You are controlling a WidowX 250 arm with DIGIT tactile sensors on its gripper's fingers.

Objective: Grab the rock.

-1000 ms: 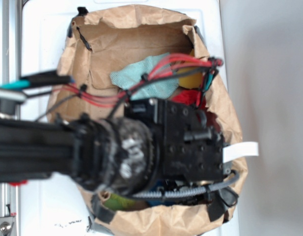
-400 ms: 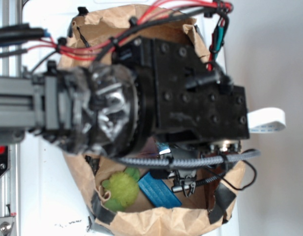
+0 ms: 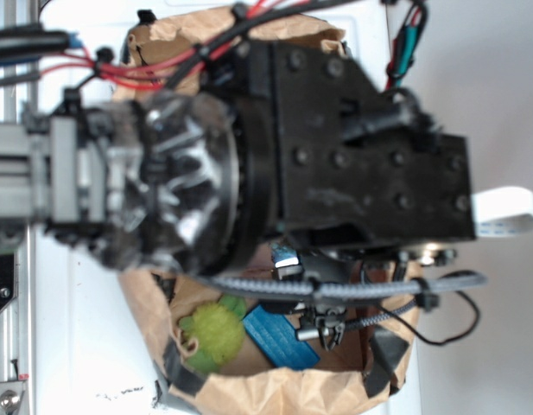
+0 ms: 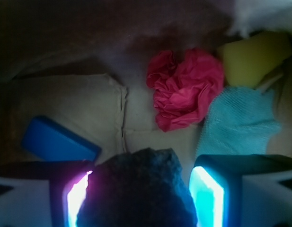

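Both jaws of the gripper (image 4: 145, 194) are clamped on the rock (image 4: 138, 189), one glowing finger pad (image 4: 77, 196) pressed to its left flank and the other, lit cyan, pressed to its right flank. In the wrist view the rock is a dark, rough, jagged lump filling the space between the pads at the six o'clock edge of the picture, and it hides whatever lies directly beneath it. At about ten o'clock from the rock a flat blue block (image 4: 58, 140) rests on the brown paper floor. At about one o'clock, apart from the rock, sits a crumpled red paper ball (image 4: 183, 87). Touching the ball's right side, at roughly two o'clock from the rock, is a pale teal mesh cloth (image 4: 238, 123), and above that cloth, near the top right corner, a yellow sponge-like piece (image 4: 254, 59). In the exterior view the black gripper body and blurred wrist fill most of the frame, hanging over a brown paper bag (image 3: 275, 385), so the jaws and rock cannot be seen there. At about six o'clock under the arm, inside the bag, a green plush toy (image 3: 212, 333) lies just beside the blue block (image 3: 279, 337). Red and black cables run across the top of the arm at twelve o'clock.
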